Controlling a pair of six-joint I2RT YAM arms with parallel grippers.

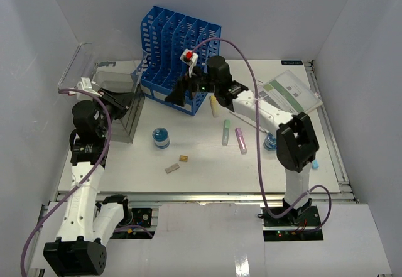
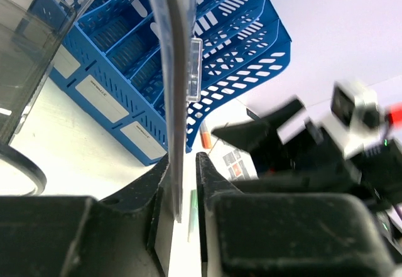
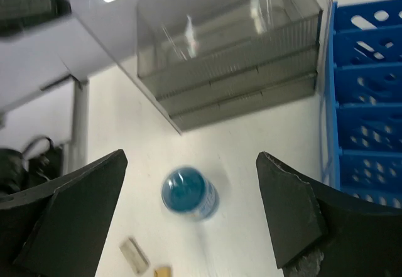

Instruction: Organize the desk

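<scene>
Clear lid (image 2: 176, 70) (rack labels (image 2: 100, 98) unreadable)

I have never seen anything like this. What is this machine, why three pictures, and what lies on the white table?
These are two robot arms bolted to the near edge of a large white desk, each ending in a two-finger gripper. The wide picture comes from a fixed camera above; the other two from cameras on the wrists, with each arm's own dark fingers in view. The left gripper is pinching the edge of a clear plastic panel, beside a smoky grey see-through box. The right gripper is open and holds nothing; its camera looks at a small round blue container. Behind stands a blue plastic file rack. On the desk lie a yellow marker, a green marker, a pink marker, a small pale block, a small brown block and a printed sheet.
</scene>
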